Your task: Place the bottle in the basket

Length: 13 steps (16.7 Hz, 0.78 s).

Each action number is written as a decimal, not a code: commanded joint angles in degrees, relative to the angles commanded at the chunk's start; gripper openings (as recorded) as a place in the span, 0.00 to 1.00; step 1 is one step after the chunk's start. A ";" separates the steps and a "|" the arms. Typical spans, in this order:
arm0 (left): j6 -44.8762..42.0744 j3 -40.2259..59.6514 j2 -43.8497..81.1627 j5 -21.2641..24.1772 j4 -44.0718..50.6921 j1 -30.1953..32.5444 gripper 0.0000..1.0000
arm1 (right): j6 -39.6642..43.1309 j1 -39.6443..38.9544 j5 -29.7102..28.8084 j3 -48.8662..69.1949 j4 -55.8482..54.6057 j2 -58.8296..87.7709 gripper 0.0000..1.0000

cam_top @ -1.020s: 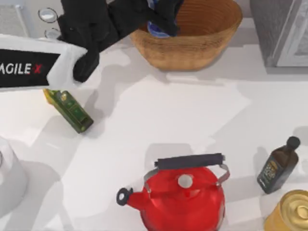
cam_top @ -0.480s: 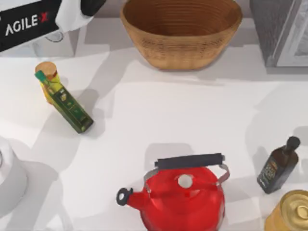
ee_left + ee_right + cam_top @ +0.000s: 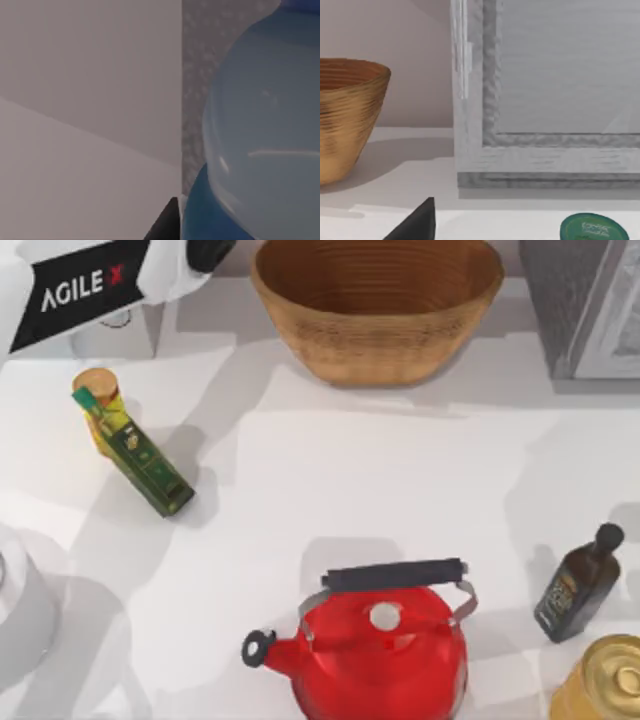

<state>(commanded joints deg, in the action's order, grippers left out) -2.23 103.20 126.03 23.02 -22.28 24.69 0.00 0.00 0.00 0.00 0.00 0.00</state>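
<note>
"AGILE X" on left arm

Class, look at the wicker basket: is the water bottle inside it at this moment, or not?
Not inside. The top view shows the basket with bare ribbed interior; the bottle appears close up in the left wrist view.

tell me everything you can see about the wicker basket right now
The basket is a large round bowl of tan-brown woven wicker, with ribbed rings inside and walls that narrow toward the base. It stands upright on the white table at the far edge, near the middle, and the visible part of its inside holds nothing. Nothing touches it; the green-capped oil bottle lies well off to its left. The right wrist view shows its side casting a soft shadow.
</note>
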 joint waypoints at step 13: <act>0.24 10.49 9.91 -1.46 0.66 1.15 0.30 | 0.00 0.00 0.00 0.00 0.00 0.00 1.00</act>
<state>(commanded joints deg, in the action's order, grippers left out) -1.99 113.68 135.94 21.56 -21.62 25.84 0.00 0.00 0.00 0.00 0.00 0.00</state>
